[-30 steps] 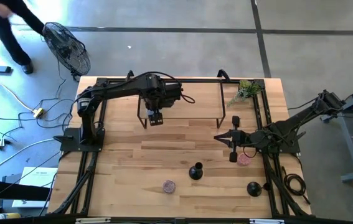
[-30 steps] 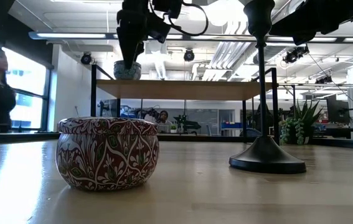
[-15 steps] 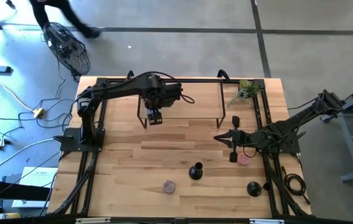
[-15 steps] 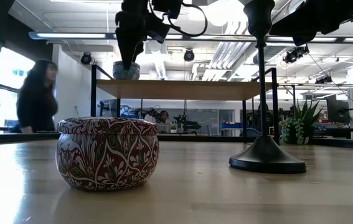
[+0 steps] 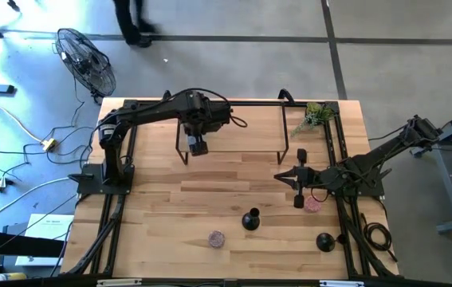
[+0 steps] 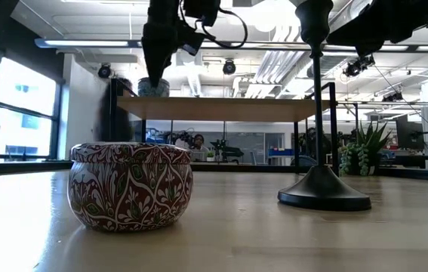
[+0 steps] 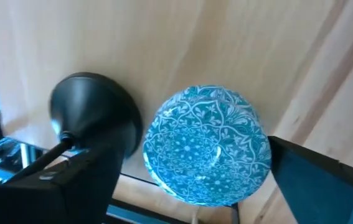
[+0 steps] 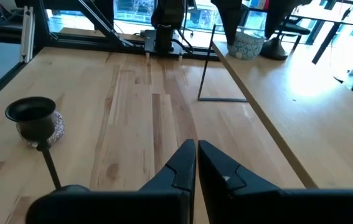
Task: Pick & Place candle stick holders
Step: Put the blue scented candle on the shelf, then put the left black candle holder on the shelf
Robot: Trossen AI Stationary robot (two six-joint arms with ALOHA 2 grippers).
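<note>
While the right gripper waits off to the side with its jaws pressed together on nothing, the left gripper does the work up over the raised shelf. It has slid a tiny bit toward the back of the shelf since a moment ago. Nothing else on the tabletop has moved. The left jaws are spread wide apart. The first holder stands on the shelf just under them. Its round black base sits flat on the wood, close by one finger. Its thin stem points up toward that finger, and I cannot tell if the two touch. A blue tin sits right next to the base, below the gap between the jaws. I think this means the first holder is now put down, and the arm is starting to let it be. If the stem does rub the finger, pulling away could tip it over, so a slow lift looks best. Two more are left to do. The second holder stands on the tabletop, well away from the left jaws and near the right jaws. The third holder stands by the front corner, also nearer to the right jaws.
</note>
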